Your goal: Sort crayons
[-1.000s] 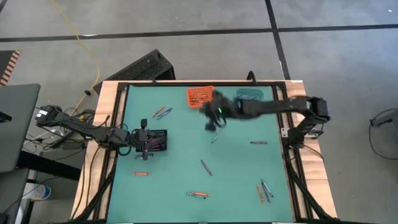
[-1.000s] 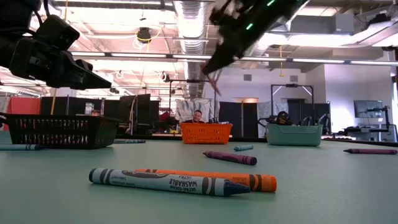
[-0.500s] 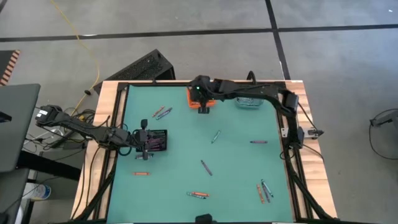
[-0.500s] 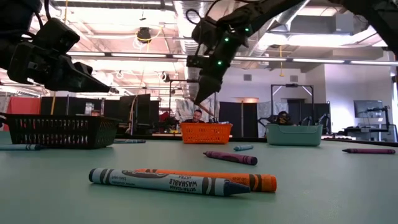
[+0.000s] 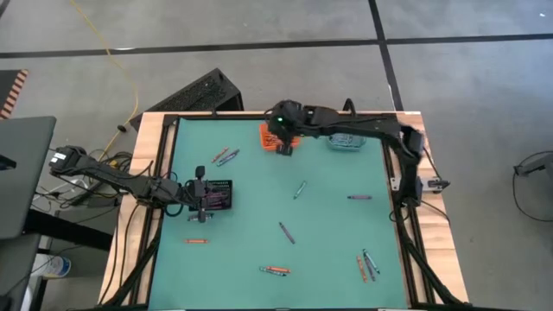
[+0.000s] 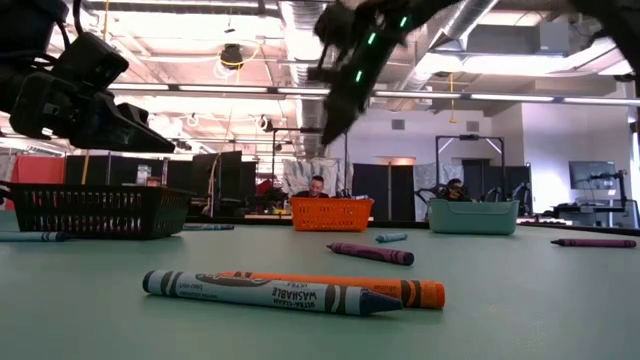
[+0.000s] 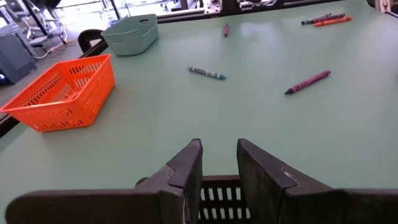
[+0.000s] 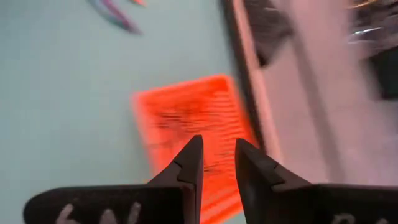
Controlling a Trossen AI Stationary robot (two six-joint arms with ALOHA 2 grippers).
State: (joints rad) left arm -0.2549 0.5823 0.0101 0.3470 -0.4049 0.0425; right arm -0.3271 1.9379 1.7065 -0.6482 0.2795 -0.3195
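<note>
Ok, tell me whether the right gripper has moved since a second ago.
Yes. In the high view the right gripper has swung from mid-table toward the far edge and now hangs over the orange bin.

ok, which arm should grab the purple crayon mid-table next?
Right, probably. The right gripper hangs open and empty over the orange bin, with bare table toward the purple crayon. The left gripper sits over the black bin.

orange bin [image 5: 273,134] (mesh), green table [image 5: 328,233]
</note>
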